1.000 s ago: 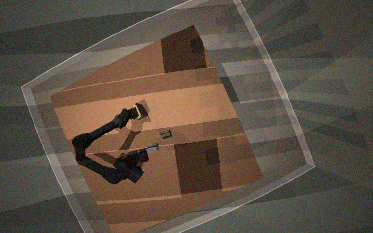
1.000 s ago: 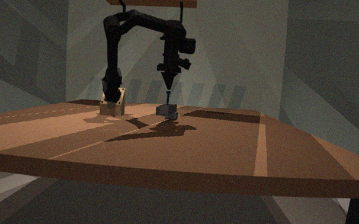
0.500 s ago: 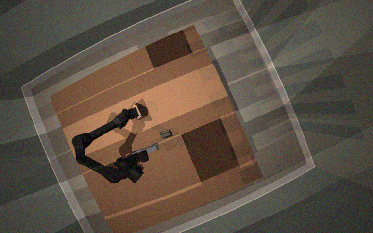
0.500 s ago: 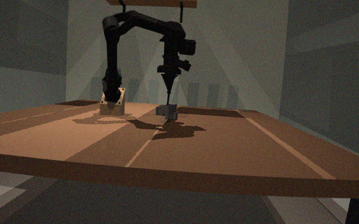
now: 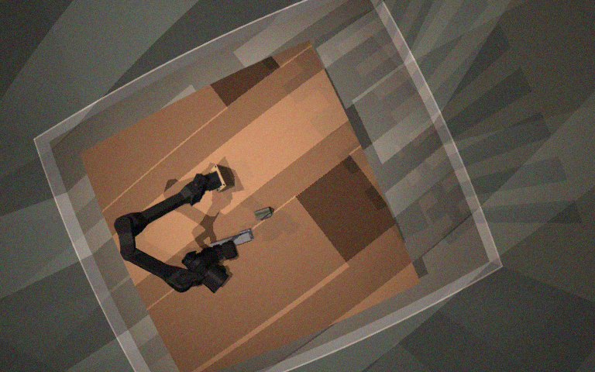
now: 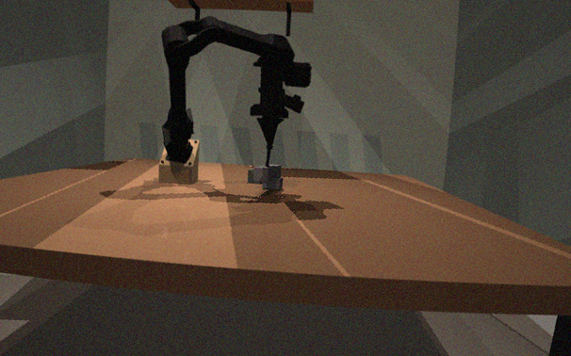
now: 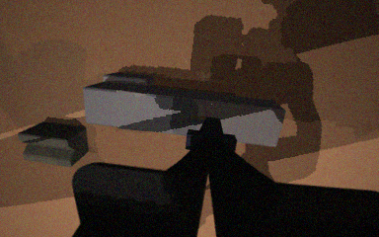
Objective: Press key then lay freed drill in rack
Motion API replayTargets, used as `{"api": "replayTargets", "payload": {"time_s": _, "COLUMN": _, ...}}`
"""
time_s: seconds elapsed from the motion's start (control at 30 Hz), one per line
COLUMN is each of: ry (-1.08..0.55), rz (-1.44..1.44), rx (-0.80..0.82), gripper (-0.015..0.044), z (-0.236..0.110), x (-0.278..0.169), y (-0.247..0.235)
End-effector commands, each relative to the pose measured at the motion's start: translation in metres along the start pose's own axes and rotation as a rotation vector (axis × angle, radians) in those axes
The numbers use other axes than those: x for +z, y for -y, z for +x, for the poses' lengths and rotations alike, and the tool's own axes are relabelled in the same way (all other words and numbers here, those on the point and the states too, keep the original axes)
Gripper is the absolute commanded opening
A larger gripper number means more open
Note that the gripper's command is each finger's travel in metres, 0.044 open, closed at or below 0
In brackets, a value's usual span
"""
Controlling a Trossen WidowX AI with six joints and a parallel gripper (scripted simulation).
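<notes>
A long grey-blue block [image 5: 240,237] [image 6: 259,175] [image 7: 123,106] lies on the wooden table [image 5: 307,280] [image 6: 144,232]. A thin dark pin [image 6: 269,158] stands up from its top; I cannot tell whether it is the key or the drill. My gripper [image 5: 227,250] [image 6: 268,138] [image 7: 209,144] is shut, points straight down and sits right over the block's top with its tip at the pin. Nothing is between the fingers. A small dark green piece [image 5: 263,213] [image 7: 51,144] lies a little apart from the block; it looks like the low rack.
The arm's base stands on a tan mount [image 5: 223,177] [image 6: 179,168] at the back of the table. A wooden board [image 6: 239,2] hangs overhead behind the arm. Grey floor rings the table.
</notes>
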State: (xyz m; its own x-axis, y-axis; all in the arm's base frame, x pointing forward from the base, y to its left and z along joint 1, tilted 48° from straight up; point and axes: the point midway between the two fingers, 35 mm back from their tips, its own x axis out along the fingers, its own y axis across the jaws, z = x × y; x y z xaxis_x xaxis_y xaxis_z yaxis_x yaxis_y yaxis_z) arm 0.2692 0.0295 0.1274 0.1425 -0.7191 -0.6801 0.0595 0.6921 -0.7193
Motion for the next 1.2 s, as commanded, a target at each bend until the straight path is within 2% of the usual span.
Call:
{"api": "replayTargets", "payload": {"time_s": 0.0, "ry": -0.027, "rz": -0.003, "rx": -0.010, "gripper": 0.0000, "z": 0.009, "x": -0.004, "y": 0.001}}
{"api": "replayTargets", "payload": {"time_s": 1.17, "ry": -0.026, "rz": -0.003, "rx": -0.010, "gripper": 0.0000, "z": 0.020, "x": -0.009, "y": 0.002}}
